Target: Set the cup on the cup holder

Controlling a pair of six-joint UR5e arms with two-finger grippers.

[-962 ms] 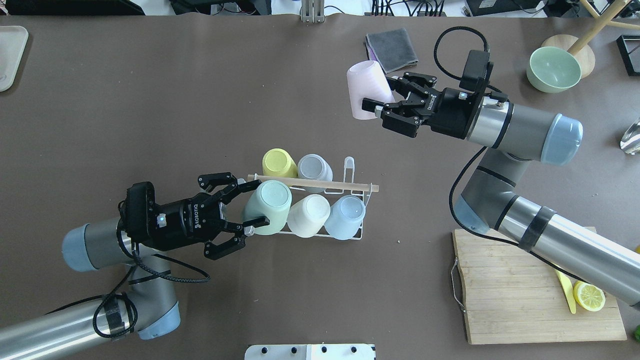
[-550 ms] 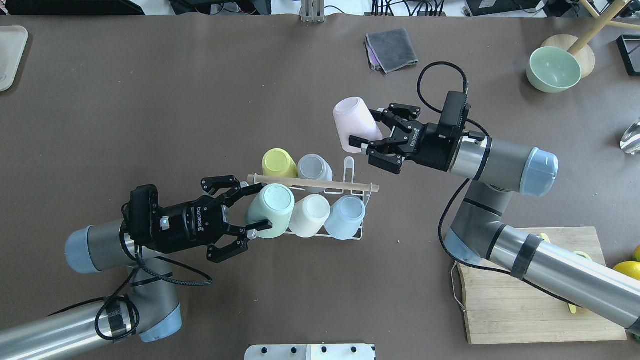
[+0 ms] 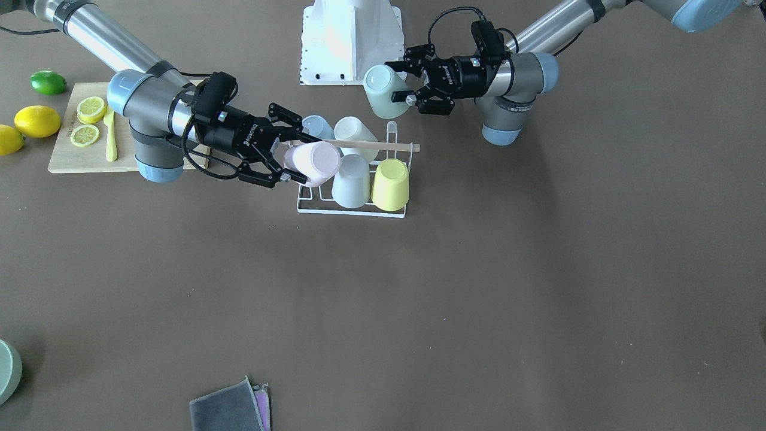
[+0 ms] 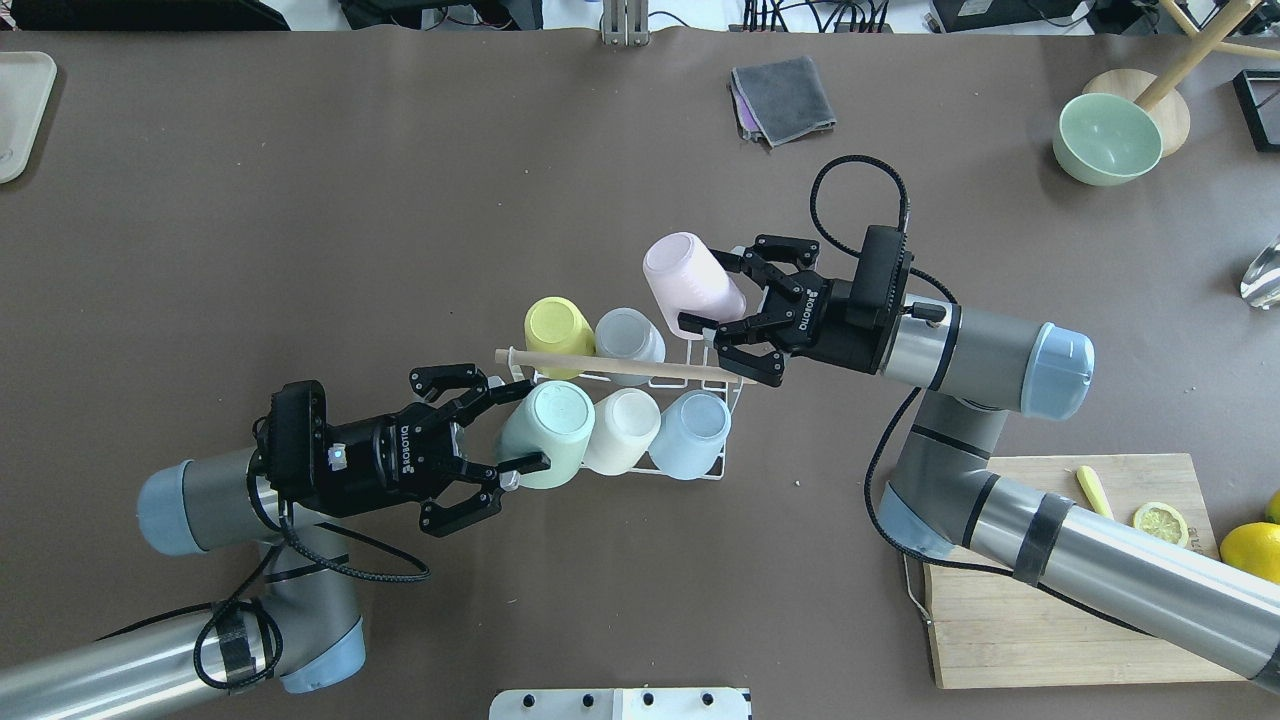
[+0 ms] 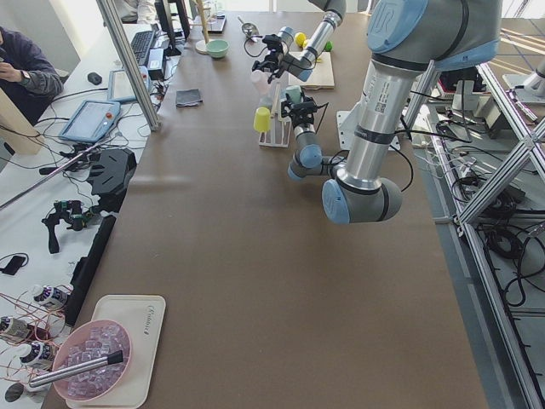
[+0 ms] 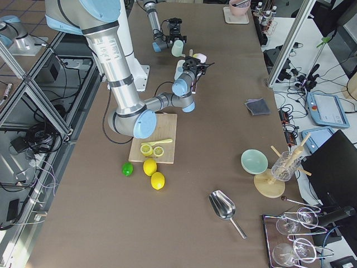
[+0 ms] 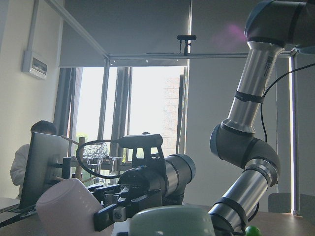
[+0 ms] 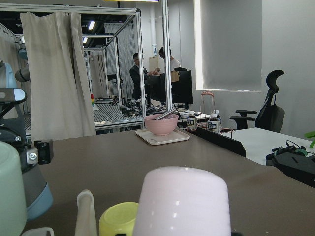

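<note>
The cup holder [image 4: 712,472] is a white wire rack with a wooden rod [image 4: 640,368] across its top, and it stands mid-table. A yellow [image 4: 553,325], a grey [image 4: 628,333], a cream [image 4: 620,428] and a blue cup [image 4: 692,432] sit on it upside down. My right gripper [image 4: 720,295] is shut on a pink cup [image 4: 688,278], tilted bottom-up just over the bare prong [image 4: 698,325] at the rack's far right corner. My left gripper [image 4: 525,425] is shut on a mint green cup [image 4: 542,432], held in the air at the rack's near left end [image 3: 383,93].
A wooden cutting board [image 4: 1060,620] with lemon slices and a yellow knife lies at the near right, with lemons [image 3: 37,121] and a lime [image 3: 48,82] beside it. A grey cloth [image 4: 783,97] and a green bowl [image 4: 1108,138] are at the far side, a tray [image 4: 20,110] at the far left.
My right gripper has carried the pink cup from the far side down to the rack's far right prong. The left gripper with the green cup has drifted slightly back toward the robot.
</note>
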